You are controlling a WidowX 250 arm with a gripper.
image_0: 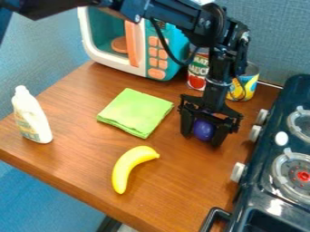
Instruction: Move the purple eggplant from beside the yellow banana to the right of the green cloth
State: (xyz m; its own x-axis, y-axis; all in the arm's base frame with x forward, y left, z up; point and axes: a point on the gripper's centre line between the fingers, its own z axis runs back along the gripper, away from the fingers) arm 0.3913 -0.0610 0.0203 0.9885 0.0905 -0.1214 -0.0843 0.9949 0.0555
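Clamping purple ball (pixel 203 129), pincer (pixel 201 140) hangs over brown wooden counter (pixel 181 181); stove (pixel 255 192) beside, blue wall (pixel 275 41) behind.

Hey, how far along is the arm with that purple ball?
Looks done: the grasp, with the purple ball between the fingers. In hand: the ball, in the end effector above or on the table; I can't tell which. Likely left: letting go, since the fingers flank it.

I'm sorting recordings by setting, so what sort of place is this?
Probably a toy kitchen set up on a wooden table: a stove with burners, a teal toy microwave and a plastic-looking banana show it.
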